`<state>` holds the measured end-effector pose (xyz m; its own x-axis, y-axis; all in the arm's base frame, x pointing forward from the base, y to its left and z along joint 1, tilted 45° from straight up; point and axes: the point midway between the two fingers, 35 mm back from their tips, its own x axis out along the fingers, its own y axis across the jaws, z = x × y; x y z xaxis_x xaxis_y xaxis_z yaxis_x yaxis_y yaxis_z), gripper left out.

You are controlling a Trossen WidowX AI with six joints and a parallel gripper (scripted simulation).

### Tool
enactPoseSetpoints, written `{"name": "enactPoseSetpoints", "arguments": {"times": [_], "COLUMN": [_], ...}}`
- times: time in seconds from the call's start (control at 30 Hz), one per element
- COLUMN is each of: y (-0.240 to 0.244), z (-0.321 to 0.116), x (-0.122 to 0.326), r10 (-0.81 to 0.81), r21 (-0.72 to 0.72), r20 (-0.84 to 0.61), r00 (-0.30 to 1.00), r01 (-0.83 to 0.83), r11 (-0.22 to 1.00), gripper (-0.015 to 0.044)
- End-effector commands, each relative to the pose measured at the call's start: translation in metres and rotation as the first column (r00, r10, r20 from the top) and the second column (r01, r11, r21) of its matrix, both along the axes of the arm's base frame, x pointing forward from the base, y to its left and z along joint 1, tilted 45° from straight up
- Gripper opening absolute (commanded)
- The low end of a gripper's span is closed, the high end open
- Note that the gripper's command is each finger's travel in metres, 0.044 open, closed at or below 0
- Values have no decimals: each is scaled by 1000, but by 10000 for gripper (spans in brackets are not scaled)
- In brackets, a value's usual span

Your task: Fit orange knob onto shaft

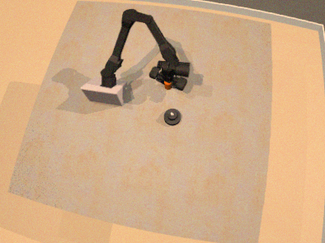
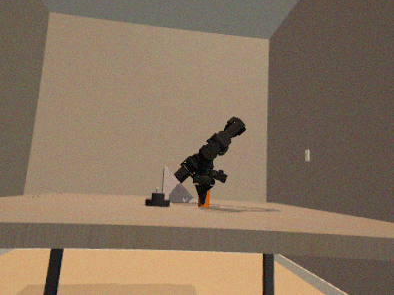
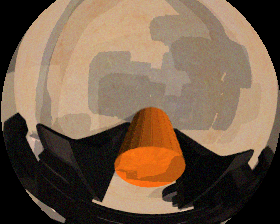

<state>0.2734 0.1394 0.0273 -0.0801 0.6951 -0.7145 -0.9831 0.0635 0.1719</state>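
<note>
The orange knob (image 1: 167,86) (image 2: 207,199) (image 3: 150,167) is held upright between the two black fingers. My gripper (image 1: 167,81) (image 2: 202,200) (image 3: 150,130) is shut on it. In the exterior view the knob's lower end is at or very near the table top. Its broad plain face shows in the wrist view; its hole is hidden. The dark round pedestal (image 1: 172,123) (image 2: 157,203) stands apart from the knob, below it in the top view and left of it in the exterior view. The small silver shaft (image 1: 171,114) (image 2: 157,189) points up from its middle; its flat side cannot be made out.
The arm's pale, slanted base block (image 1: 102,95) (image 2: 170,181) stands left of the gripper in the top view. The arm arches from it, behind the knob. The table's front edge (image 2: 200,233) shows in the exterior view. Shadows lie around the knob.
</note>
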Motion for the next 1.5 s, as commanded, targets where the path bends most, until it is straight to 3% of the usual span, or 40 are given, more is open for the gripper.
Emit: {"name": "enactPoseSetpoints", "arguments": {"times": [0.0, 0.17, 0.7, 0.97, 1.47], "y": [0, 0, 0, -57, -42], "z": [0, 0, 0, 57, 41], "x": [0, 0, 0, 7, 6], "r10": [0, 0, 0, -2, -2], "r21": [0, 0, 0, -1, -1], "r20": [0, 0, 0, -2, -2], "r00": [1000, 1000, 1000, 1000, 1000], "r01": [0, 0, 0, 2, 2], "r11": [1000, 1000, 1000, 1000, 1000], "gripper": [105, 236, 240, 440, 440]}}
